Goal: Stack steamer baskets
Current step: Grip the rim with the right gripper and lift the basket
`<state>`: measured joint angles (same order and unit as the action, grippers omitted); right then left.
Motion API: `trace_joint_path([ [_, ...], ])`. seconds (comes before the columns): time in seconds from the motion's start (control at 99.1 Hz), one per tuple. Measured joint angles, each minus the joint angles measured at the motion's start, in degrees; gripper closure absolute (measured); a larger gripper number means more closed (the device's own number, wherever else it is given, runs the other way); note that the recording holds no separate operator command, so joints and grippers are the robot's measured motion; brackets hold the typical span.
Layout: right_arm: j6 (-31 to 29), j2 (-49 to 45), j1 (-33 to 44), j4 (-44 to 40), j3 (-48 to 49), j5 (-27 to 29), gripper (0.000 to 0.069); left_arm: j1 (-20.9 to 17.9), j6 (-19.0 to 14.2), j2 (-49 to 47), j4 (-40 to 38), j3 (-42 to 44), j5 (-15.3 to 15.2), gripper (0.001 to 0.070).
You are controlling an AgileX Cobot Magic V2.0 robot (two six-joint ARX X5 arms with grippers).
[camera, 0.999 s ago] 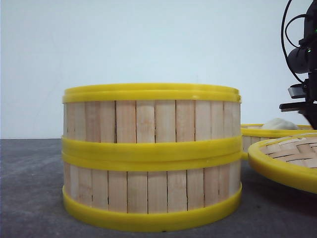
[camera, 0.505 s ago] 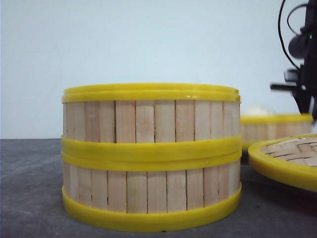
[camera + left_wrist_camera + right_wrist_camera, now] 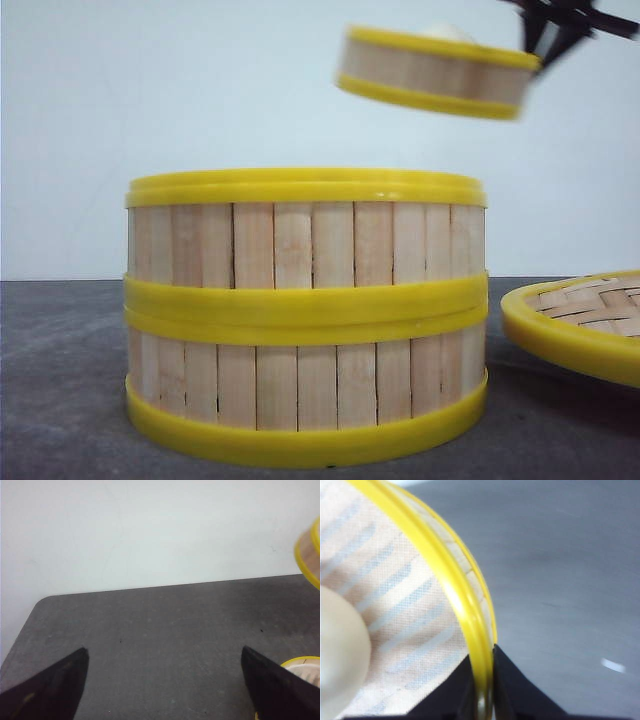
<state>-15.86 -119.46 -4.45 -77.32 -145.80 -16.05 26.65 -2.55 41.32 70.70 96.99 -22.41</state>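
Two steamer baskets stand stacked on the table in the front view, the lower one under the upper one. A third steamer basket hangs tilted in the air above them, toward the right. My right gripper is shut on its yellow rim, one finger inside the wall and one outside. A pale round bun lies inside on a cloth liner. My left gripper is open over bare table, holding nothing; a basket's edge shows at the side of that view.
A shallow woven-bamboo lid with a yellow rim lies on the dark grey table to the right of the stack. A white wall stands behind. The table's corner shows in the left wrist view.
The right gripper has lifted the third basket from the table at the right rear, up and leftward, to high above the stack. The stack and the lid have not moved.
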Motion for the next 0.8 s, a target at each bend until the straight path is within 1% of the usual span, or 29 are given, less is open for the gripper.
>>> trace_joint_path([
  [0.111,1.2,0.4,-4.3,-0.1,0.0,-3.2,0.0669,0.0,0.0,0.0,0.0,0.0,0.0,0.0115],
  [0.303,2.1,0.6,-9.5,-0.2,0.3,-3.5,0.0669,0.0,0.0,0.0,0.2,0.0,0.0,0.0115],
  [0.414,2.6,2.8,-12.2,-0.2,3.5,-3.6,0.0669,0.0,0.0,0.0,1.0,0.0,0.0,0.0115],
  [0.545,4.0,8.4,-14.5,-0.2,11.1,-2.9,0.0669,0.0,-0.2,0.0,1.1,0.0,0.0,0.0115],
  [0.696,6.3,16.7,-16.9,-0.2,22.7,1.8,0.0669,0.0,-0.7,0.0,1.0,0.0,0.0,0.0115],
  [0.797,7.4,20.9,-17.9,-0.2,29.6,3.9,0.0669,0.0,-0.7,0.0,0.7,0.0,0.0,0.0115],
])
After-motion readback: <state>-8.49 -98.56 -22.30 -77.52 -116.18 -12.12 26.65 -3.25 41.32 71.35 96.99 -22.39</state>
